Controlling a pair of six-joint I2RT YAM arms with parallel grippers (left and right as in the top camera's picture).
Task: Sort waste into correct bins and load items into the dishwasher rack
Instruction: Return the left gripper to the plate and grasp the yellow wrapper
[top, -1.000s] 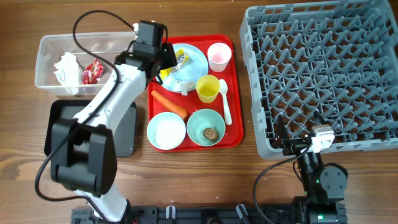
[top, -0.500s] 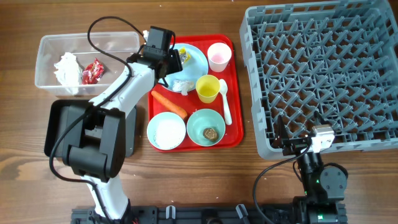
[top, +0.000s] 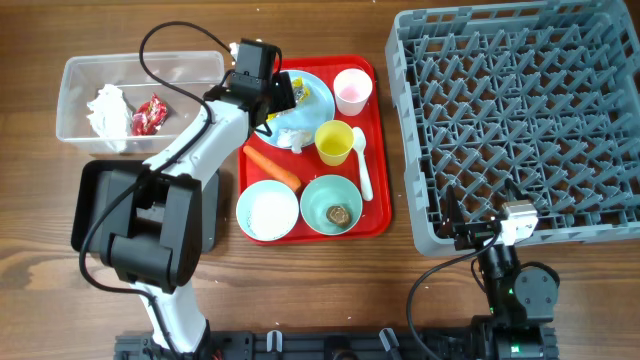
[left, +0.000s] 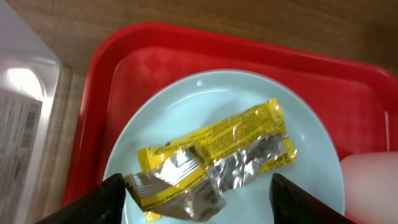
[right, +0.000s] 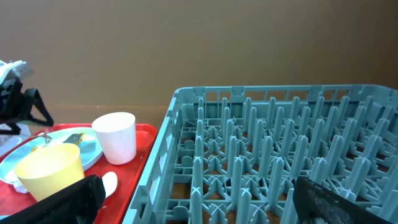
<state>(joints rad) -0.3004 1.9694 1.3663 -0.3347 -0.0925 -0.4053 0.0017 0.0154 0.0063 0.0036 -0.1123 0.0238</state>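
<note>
Hovering over the plate (left: 186, 106), the left gripper (left: 199, 193) holds its fingers wide on either side of a yellow-and-silver wrapper (left: 217, 158). The wrapper lies flat on the plate at the back of the red tray (left: 99, 81), and nothing is gripped. The right gripper (right: 196, 199), fingers fully spread and empty, sits at the near edge of the rack (top: 520, 120).

The wrapper is thin and lies against smooth plastic. A close that comes down too high would likely miss it, while one too low could scrape the plate and nudge it toward the yellow cup (top: 334, 141). Pinching only the loose foil end risks the wrapper slipping free on the way to the tub (top: 75, 70).

The left wrist view alone shows the crinkled, torn-open foil and how the fingers straddle it — from overhead the gripper hides much of it. Only the overhead view shows what the tub is already holding: a tissue (top: 106, 108) and a red wrapper (top: 148, 115).
</note>
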